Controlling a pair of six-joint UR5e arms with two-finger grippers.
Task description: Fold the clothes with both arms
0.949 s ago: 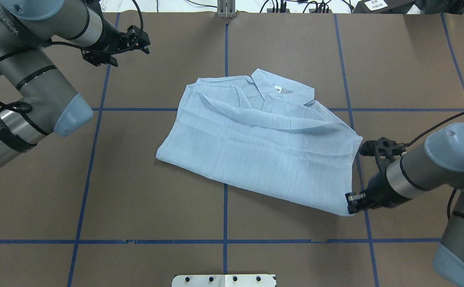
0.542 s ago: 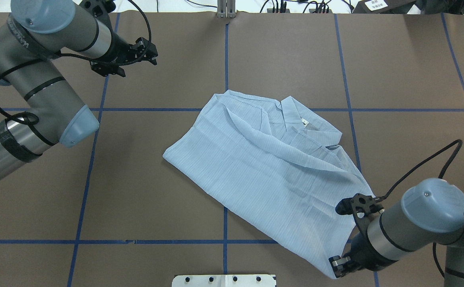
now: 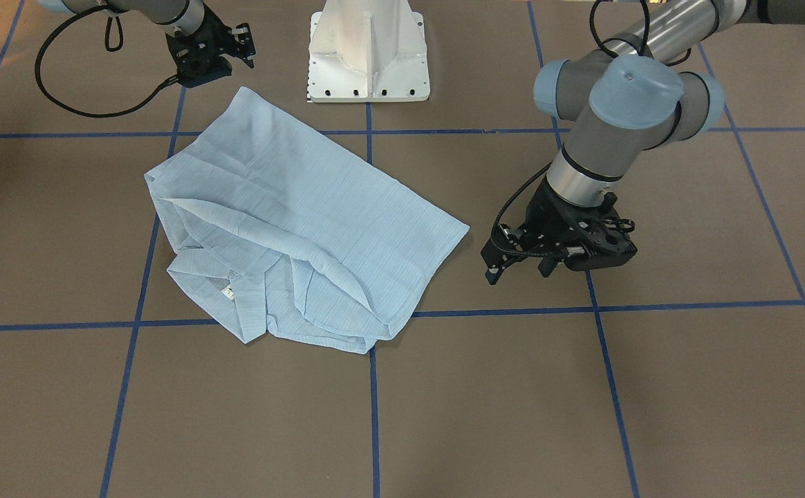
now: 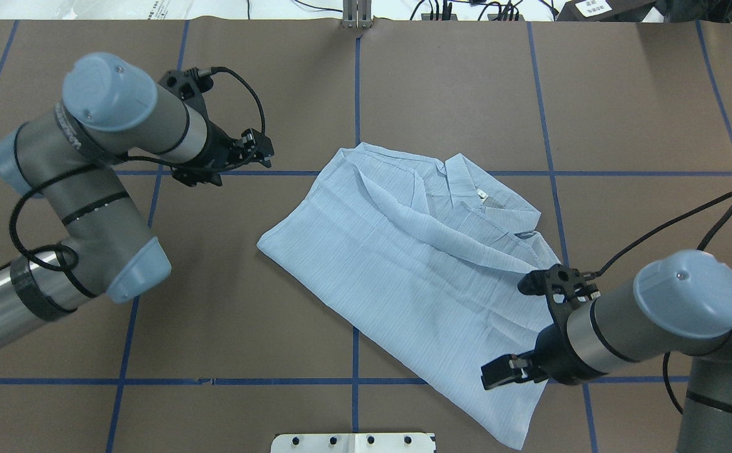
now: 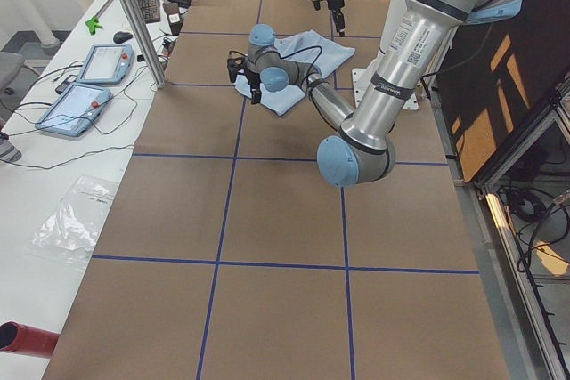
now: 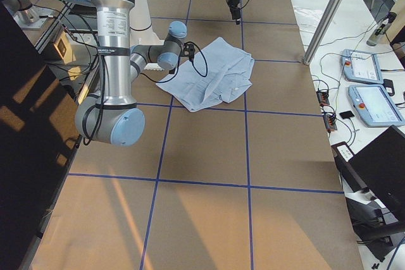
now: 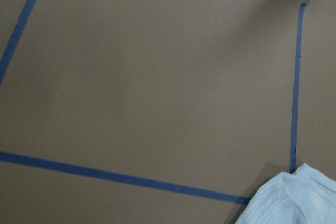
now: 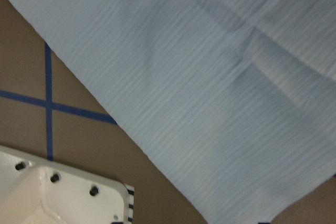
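Brown table (image 4: 454, 82) | shirt (image 4: 404, 251) lying flat | left pincer (image 3: 516, 274) parted | right pincer (image 4: 490, 377) parting

Bright, even light from above falls on the brown table (image 4: 441, 82), leaving only soft, faint shadows beside the pale shirt (image 4: 416, 264), with warm orange patches of light along the robot's side in the side views and both wrist views soft and slightly blurred.
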